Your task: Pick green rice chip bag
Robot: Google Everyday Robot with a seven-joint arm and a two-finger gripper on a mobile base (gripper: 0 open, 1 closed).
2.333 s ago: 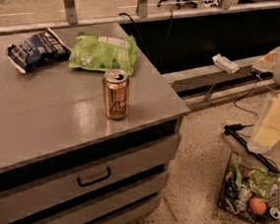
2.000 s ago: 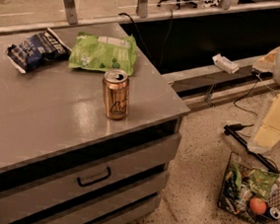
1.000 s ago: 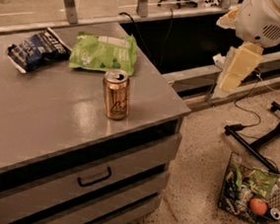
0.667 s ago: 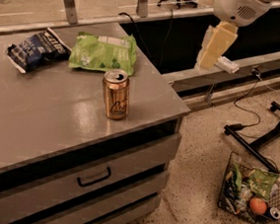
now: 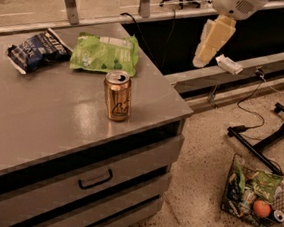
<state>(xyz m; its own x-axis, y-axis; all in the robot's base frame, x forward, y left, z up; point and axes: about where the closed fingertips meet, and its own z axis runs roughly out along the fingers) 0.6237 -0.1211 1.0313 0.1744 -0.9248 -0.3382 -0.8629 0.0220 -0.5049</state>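
Observation:
The green rice chip bag (image 5: 105, 53) lies flat at the back of the grey cabinet top (image 5: 46, 121). It is light green with a white band. My gripper (image 5: 204, 53) hangs from the white arm at the upper right, in the air beyond the cabinet's right edge. It is well to the right of the bag, a little higher, and holds nothing that I can see.
A gold can (image 5: 117, 95) stands upright in front of the bag. A dark blue-and-white chip bag (image 5: 37, 50) lies to the bag's left. A wire basket (image 5: 226, 194) of items sits on the floor at lower right. A black stand leg (image 5: 264, 145) crosses the floor at right.
My arm has swung from low at the far right, up and to the left, toward the cabinet. The bag, the can and the blue bag have not moved.

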